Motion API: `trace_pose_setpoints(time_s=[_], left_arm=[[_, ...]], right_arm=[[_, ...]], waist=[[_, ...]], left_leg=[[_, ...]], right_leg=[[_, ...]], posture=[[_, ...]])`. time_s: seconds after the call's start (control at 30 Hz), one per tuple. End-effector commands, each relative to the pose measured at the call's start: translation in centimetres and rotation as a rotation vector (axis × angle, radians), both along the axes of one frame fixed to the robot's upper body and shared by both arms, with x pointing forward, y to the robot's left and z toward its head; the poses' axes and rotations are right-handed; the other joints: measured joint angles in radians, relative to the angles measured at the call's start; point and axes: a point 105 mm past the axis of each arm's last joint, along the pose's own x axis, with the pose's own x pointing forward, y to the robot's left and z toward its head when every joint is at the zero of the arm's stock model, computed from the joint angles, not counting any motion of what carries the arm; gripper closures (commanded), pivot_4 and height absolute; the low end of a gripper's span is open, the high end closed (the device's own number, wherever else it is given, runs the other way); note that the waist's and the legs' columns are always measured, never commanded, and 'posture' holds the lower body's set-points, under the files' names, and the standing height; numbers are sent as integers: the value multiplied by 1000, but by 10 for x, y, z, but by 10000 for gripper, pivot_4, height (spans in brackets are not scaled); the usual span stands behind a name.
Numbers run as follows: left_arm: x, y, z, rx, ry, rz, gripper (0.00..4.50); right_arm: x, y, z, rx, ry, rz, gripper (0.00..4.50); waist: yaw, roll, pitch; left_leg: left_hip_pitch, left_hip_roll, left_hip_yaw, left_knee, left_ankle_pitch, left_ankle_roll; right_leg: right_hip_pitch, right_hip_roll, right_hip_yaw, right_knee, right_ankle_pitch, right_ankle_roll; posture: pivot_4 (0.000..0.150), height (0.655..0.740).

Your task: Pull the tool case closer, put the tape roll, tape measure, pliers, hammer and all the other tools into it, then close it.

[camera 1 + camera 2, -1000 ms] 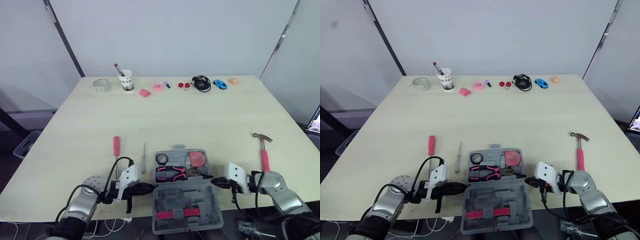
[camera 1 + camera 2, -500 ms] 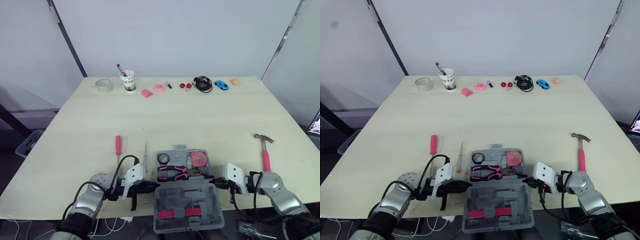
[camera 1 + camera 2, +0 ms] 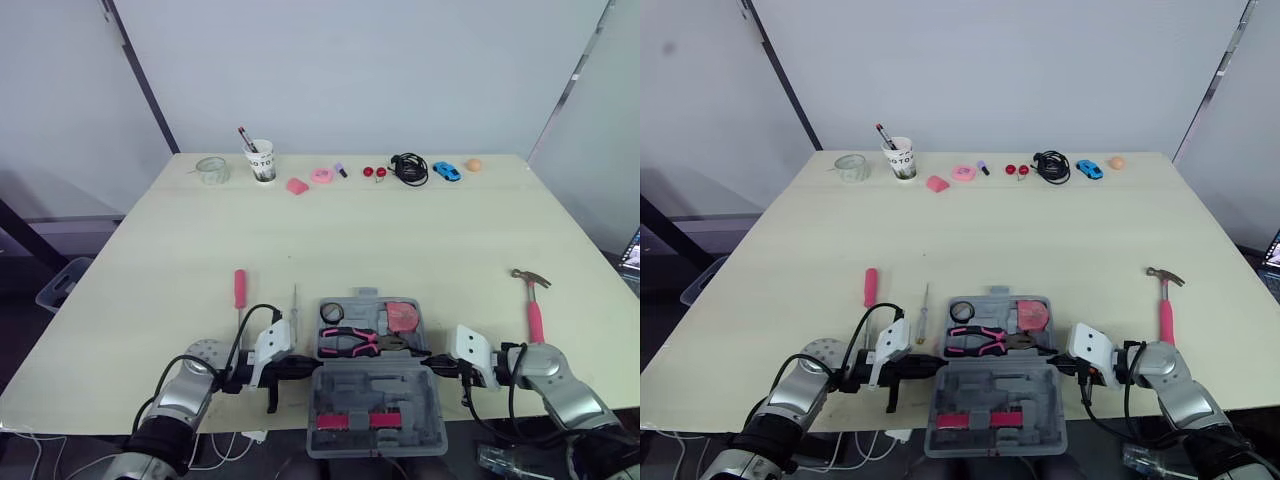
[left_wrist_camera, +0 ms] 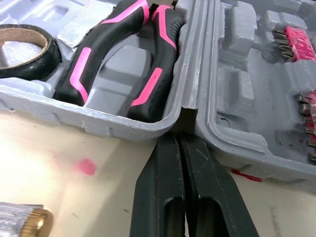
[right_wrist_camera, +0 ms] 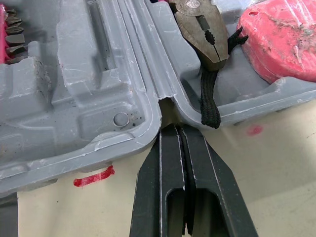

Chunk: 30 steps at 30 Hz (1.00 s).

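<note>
Surface: stretching away behind the grey plastic tool case [image 3: 372, 385], a pale wooden table [image 3: 400, 230] under white walls.
Case: lying open at the near edge, holding a black tape roll [image 3: 331, 312], pink-handled pliers [image 3: 347, 341] and a pink tape measure [image 3: 404, 317] in its far half.
Outside: resting right of the case, a pink-handled hammer [image 3: 531, 305]; left, a pink-handled screwdriver [image 3: 240, 290].
Left gripper [image 3: 300, 366]: touching the case's left hinge notch, fingers pinched together.
Right gripper [image 3: 432, 366]: touching the right notch, fingers together.

A pale wooden table [image 3: 400, 235] stands before plain white walls [image 3: 380, 70]
</note>
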Motion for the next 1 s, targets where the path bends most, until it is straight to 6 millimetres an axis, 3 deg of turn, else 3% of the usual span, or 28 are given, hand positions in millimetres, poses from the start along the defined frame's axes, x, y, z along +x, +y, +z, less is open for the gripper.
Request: trace_pose_setpoints(time_s=[0.03, 1.0], left_arm=[[12, -13, 9, -11, -53, 4, 43917], [36, -4, 13, 12, -90, 103, 43917]], right_arm=[[4, 6, 11, 33, -40, 16, 45000], [40, 14, 18, 50, -169, -82, 45000]], waist=[[1, 0, 0], [-3, 0, 0]], left_leg=[[0, 0, 0, 0, 0, 0], [-1, 0, 0, 1, 0, 0]], right_leg=[[0, 0, 0, 0, 0, 0], [0, 0, 0, 0, 0, 0]], posture=[[1500, 7400], [1500, 7400]])
